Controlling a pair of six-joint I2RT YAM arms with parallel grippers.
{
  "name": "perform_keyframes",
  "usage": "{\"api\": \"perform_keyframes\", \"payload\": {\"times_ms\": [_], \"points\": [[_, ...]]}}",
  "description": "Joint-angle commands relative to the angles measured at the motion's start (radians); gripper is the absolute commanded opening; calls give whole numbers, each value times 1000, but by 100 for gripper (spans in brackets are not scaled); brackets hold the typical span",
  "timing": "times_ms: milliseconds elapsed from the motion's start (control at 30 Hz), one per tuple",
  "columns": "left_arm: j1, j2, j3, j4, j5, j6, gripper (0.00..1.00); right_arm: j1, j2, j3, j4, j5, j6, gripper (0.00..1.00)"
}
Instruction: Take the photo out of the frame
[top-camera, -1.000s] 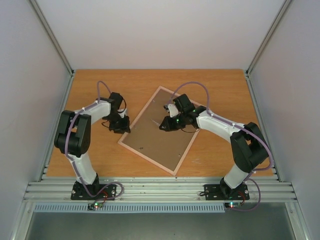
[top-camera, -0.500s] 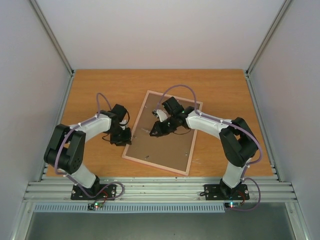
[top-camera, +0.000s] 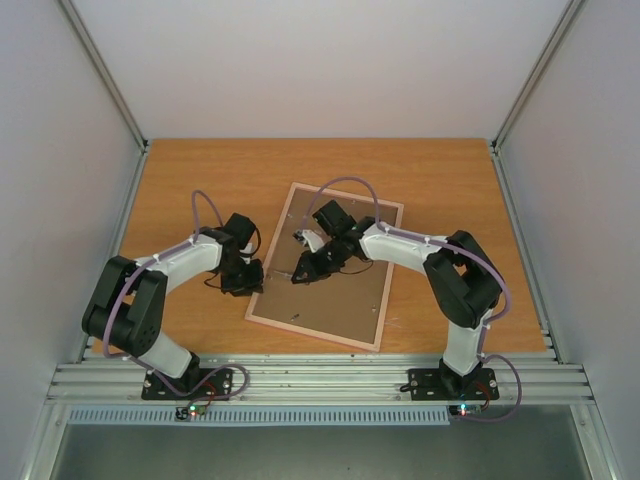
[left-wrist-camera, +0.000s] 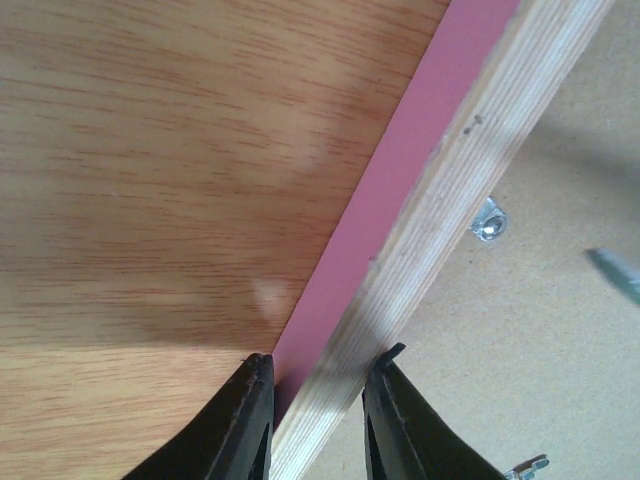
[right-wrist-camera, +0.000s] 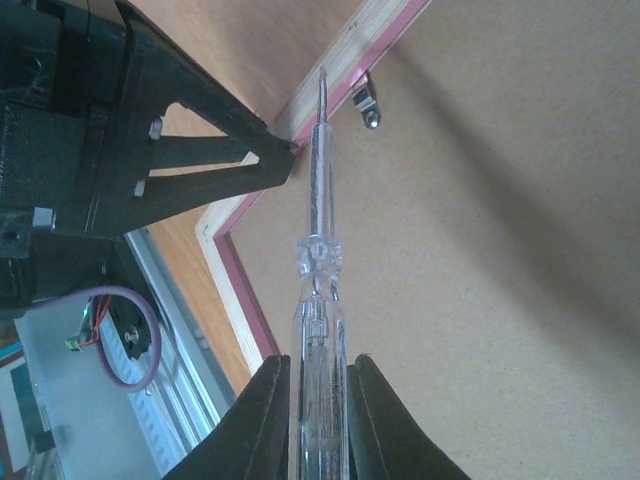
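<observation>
Right gripper (right-wrist-camera: 318, 365) held a clear-handled screwdriver (right-wrist-camera: 320, 290), jaws pressed tight on the handle and the blade aimed at the left rail of the frame (right-wrist-camera: 335, 50). The tip sat over the backing board, just short of a metal retaining tab (right-wrist-camera: 366, 103) but not on it. The frame lay face down on the table (top-camera: 200, 170), wood back up, with the brown backing board (right-wrist-camera: 500, 250) seated in it. Left gripper (left-wrist-camera: 327, 358) straddled the same rail near the tab, one fingertip on the pink outer face and one on the inner edge; it looked like a steadying clamp. Photo not visible, presumably under the board. Step as I read it: swinging tabs off the board. Next move needed the tip against the tab and a sideways push, without gouging the board.
</observation>
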Motion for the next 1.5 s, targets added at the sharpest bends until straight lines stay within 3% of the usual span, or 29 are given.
{"api": "perform_keyframes", "payload": {"times_ms": [0,700,1467], "points": [[-3,-11,-3,17,-16,-37,24,18,31,5,-16,-41,-21,1],[-6,-15,-10,12,-14,-32,22,29,95,33,-3,25,-3,1],[-5,-36,-40,18,-21,-45,22,-2,-13,-33,22,237,113,1]]}}
